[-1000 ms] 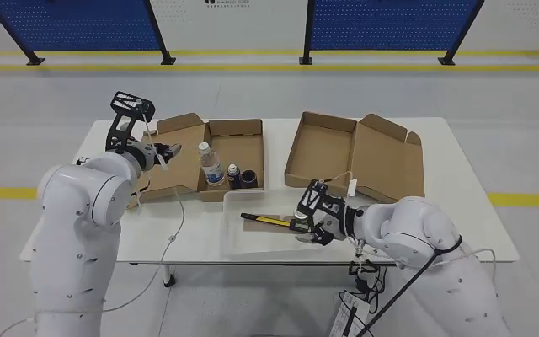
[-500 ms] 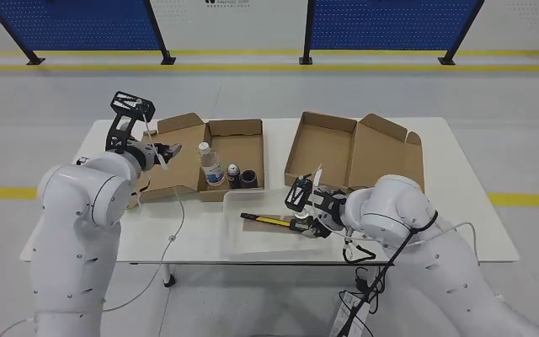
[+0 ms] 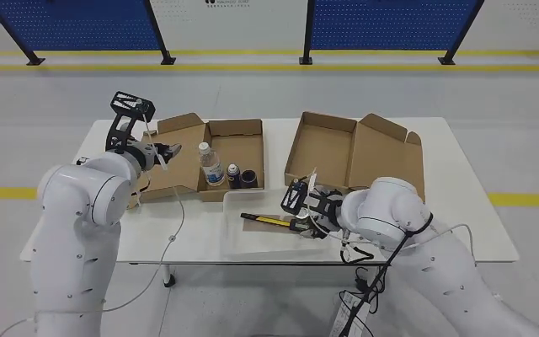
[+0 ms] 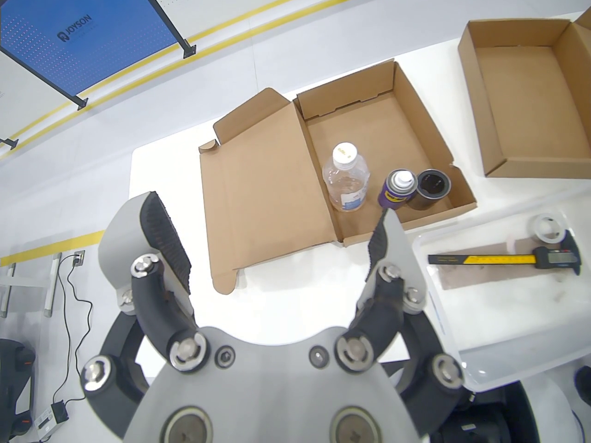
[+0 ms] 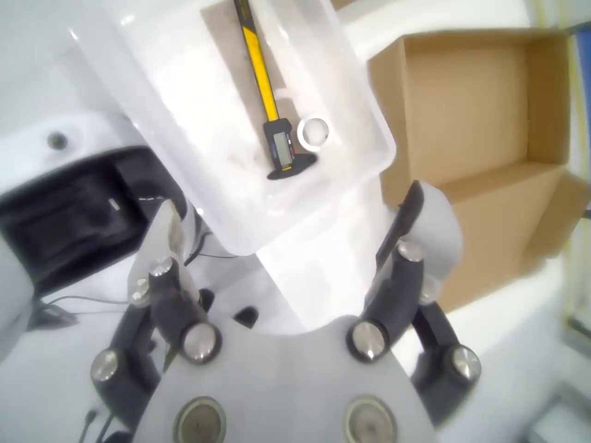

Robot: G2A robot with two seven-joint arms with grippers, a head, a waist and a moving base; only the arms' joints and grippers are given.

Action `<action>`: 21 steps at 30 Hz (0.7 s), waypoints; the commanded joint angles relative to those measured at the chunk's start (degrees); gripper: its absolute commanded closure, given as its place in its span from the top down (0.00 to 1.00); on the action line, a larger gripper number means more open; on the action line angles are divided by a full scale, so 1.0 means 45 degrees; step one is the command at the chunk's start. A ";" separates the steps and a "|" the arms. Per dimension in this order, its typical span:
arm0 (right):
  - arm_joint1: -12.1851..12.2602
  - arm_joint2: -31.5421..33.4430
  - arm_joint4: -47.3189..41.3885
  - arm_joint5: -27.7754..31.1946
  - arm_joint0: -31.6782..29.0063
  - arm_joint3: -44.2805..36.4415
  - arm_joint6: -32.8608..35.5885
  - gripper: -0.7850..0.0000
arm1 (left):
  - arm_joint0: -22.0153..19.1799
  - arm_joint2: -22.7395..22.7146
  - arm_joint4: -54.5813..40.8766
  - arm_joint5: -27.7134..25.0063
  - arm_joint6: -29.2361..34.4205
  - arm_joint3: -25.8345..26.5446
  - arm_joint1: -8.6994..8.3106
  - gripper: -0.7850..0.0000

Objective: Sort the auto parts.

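Note:
A clear plastic tray near the table's front edge holds a yellow and black digital caliper and a white ring. My right gripper hangs open above the tray's right end, close to the caliper's display head, with nothing between its fingers. In the left cardboard box stand a clear bottle, a blue spray can and a black cylinder. My left gripper is raised over that box's open lid, open and holding nothing.
A second open cardboard box sits at the right with nothing in it, its lid folded out toward the table's right side. A thin cable trails over the table's front left. The white table is bare at the right.
My right gripper has shifted a little left and toward the boxes and turned, now over the tray's right end. The left arm has not moved.

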State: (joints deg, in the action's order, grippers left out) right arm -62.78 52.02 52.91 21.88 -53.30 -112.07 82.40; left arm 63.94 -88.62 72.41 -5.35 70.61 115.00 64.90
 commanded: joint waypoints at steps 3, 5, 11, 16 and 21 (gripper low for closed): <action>-0.0239 -0.0736 -0.0566 -0.0180 0.0977 0.0598 -0.0037 1.00 | 0.0000 0.0000 0.0000 0.0000 0.0000 0.0000 0.0000 1.00; -0.0414 -0.1237 -0.0877 -0.0265 0.1596 0.1007 0.0235 1.00 | 0.0000 0.0000 0.0000 0.0000 0.0000 0.0000 0.0000 1.00; -0.0939 -0.3575 -0.1617 -0.1159 0.4010 0.2494 0.1161 1.00 | 0.0000 0.0000 0.0000 0.0000 0.0000 0.0000 0.0000 1.00; -0.1283 -0.5311 -0.2486 -0.1245 0.5548 0.4019 0.1245 0.68 | 0.0000 0.0000 0.0000 0.0000 0.0000 0.0000 0.0000 1.00; -0.1638 -0.6436 -0.3130 -0.1366 0.6279 0.5053 0.1245 0.73 | 0.0000 0.0000 0.0000 0.0000 0.0000 0.0000 0.0000 1.00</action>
State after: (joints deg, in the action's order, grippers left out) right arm -69.88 23.88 39.25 15.95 -25.39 -90.04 88.00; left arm 63.94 -88.62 72.41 -5.35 70.61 115.00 64.90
